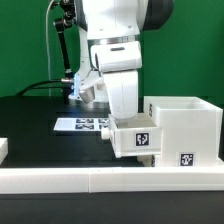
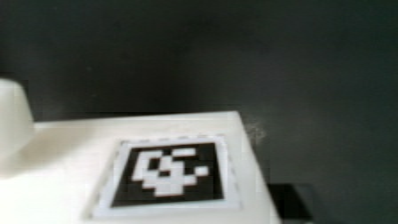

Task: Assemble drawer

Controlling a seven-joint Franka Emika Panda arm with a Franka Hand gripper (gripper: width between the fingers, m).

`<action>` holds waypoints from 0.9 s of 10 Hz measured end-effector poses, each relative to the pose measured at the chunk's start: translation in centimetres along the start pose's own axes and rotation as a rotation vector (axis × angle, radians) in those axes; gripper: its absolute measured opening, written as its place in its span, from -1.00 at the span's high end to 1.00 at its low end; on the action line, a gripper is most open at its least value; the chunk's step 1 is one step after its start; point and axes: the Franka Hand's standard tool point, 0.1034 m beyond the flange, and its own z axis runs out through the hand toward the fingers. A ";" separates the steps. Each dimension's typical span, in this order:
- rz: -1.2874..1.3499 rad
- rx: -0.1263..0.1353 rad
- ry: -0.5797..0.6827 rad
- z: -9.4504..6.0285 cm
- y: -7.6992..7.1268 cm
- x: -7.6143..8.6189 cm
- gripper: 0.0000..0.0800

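- A small white tray (image 1: 134, 139) with a black-and-white marker on its face is seen at the front of the black table (image 1: 30, 115), directly under the arm's wrist.
- The tray is pressed against, or partly slid into, the open side of the large hollow housing (image 1: 183, 128) on the exterior view's right; how deep it sits cannot be told.
- The housing is set just behind the long low white border wall (image 1: 110, 180), with its own marker low on the front.
- The gripper (image 1: 122, 118) is lowered onto the tray from above; its fingers are hidden by the wrist body, so the opening and any grasp cannot be told.
- In the wrist view only the tray's front face, knob and marker (image 2: 169, 170) are seen close up and blurred; no fingers are shown.
- The marker board (image 1: 83, 124) is lying flat farther back, on the exterior view's left.
- Handling judgement: the tray is taken to be light, stiff, smooth plastic, likely slippery under the pads.
- It is best held across two opposite thin walls, kept level, so jamming in the housing is avoided.
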 end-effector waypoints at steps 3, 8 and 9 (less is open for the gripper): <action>0.049 -0.002 -0.002 -0.5 -0.1 0.4 -0.45; 0.046 0.010 -0.046 -5.4 0.8 -0.3 -0.62; 0.034 0.014 -0.050 -6.0 1.1 -1.3 -0.62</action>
